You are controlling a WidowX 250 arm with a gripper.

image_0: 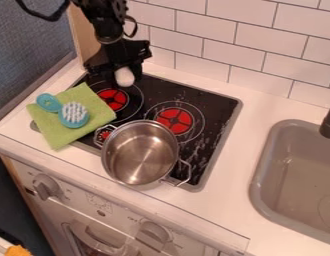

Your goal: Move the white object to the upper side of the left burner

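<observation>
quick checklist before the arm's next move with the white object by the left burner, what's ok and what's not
1. White object at the upper side of the left burner: ok, by its upper edge in the view.
2. White object resting on the cooktop: cannot tell.
3. Gripper at the white object: ok, right above it.
4. Pot apart from the white object: ok, it stands nearer the front.
5. Left burner free of the green cloth: not ok, the cloth laps over its ring.
</observation>
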